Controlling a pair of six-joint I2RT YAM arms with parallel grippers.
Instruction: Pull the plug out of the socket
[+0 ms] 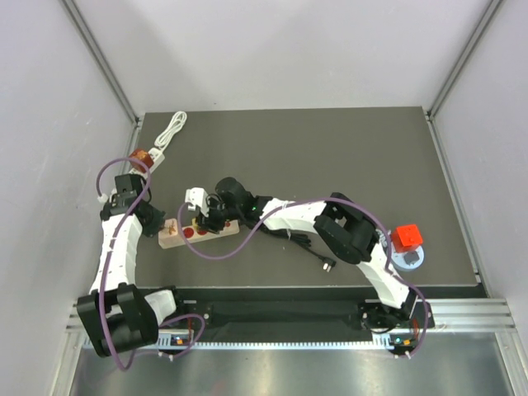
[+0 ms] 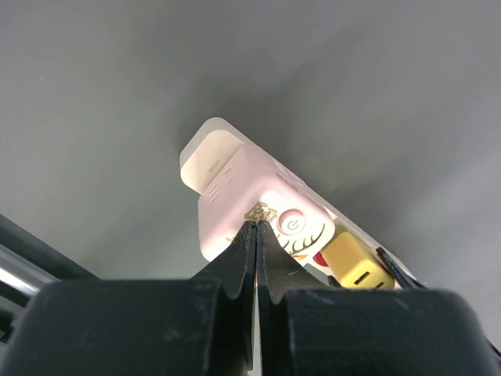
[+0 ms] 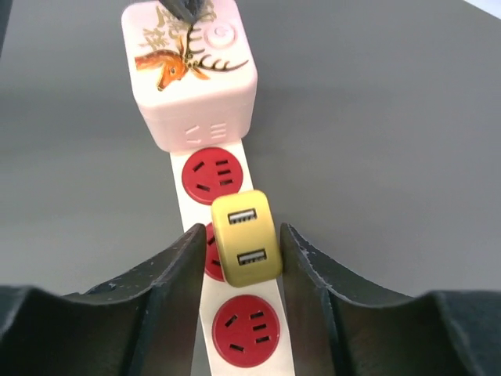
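Right wrist view, my right hand [image 3: 243, 233] closing on yellow plug [image 3: 245, 252], left hand [image 2: 256, 227] shut, tips pressing power strip's [image 3: 210, 174] pink block [image 3: 192, 94]

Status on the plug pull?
Left gripper shut, tips on power strip's pink end. Right gripper flanks yellow plug, plug seated; grip unconfirmed. Nothing blocking.

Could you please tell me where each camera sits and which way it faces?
Top external: above and behind the robot, looking down on the table; left arm and right arm show.
Left wrist: on the left arm, looking along its shut claw onto the pink block.
Right wrist: on the right arm, looking down its claw, closing on the yellow plug.
Shared: both wrist views show the pink block and yellow plug.
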